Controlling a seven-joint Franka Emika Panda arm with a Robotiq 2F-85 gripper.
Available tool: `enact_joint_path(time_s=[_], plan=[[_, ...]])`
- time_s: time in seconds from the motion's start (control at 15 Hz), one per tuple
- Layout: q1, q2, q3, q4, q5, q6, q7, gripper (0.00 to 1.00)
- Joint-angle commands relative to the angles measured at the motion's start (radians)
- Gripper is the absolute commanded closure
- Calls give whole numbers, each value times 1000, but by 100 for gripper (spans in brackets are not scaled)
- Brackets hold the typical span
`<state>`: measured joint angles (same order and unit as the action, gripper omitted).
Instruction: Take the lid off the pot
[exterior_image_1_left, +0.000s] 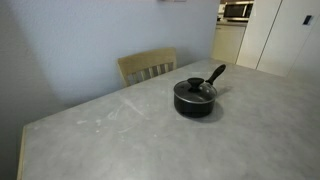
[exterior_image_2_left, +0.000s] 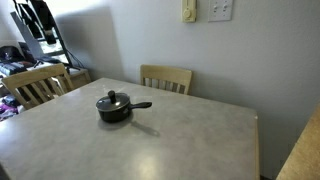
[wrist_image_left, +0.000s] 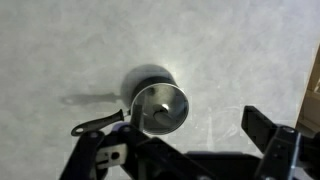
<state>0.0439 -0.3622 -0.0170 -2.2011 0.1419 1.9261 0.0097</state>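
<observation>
The small black pot (exterior_image_1_left: 195, 104) stands on the grey table, its long handle pointing toward the far wall. The clear glass lid (exterior_image_1_left: 195, 90) with its dark knob sits on it. Pot (exterior_image_2_left: 113, 112) and lid (exterior_image_2_left: 112, 100) show in both exterior views. In the wrist view the lid (wrist_image_left: 160, 108) is seen from above, with the pot's handle (wrist_image_left: 98, 125) sticking out to the left. My gripper (wrist_image_left: 185, 145) is open and empty, high above the table, with the pot under its left side. The arm shows only in the second exterior view, at the upper left.
The pale grey table (exterior_image_1_left: 120, 130) has edges near the wall and the front (exterior_image_2_left: 200, 140). A wooden chair (exterior_image_1_left: 148, 66) stands behind it by the wall (exterior_image_2_left: 165, 78). Another chair (exterior_image_2_left: 35, 85) stands at the table's side.
</observation>
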Motion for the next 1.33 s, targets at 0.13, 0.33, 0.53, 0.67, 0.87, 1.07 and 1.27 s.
enact_joint_path(time_s=[0.13, 0.33, 0.53, 0.67, 0.87, 1.07, 1.27], plan=[[5, 65, -23, 94, -102, -7, -279, 0], [11, 114, -42, 151, -118, -15, -452, 0], [14, 170, -59, 205, -117, -20, -632, 0], [10, 204, -62, 234, -115, -28, -747, 0], [-5, 181, -45, 201, -103, -5, -724, 0], [-5, 180, -44, 201, -103, -5, -716, 0], [-2, 186, -44, 201, -103, 10, -733, 0]])
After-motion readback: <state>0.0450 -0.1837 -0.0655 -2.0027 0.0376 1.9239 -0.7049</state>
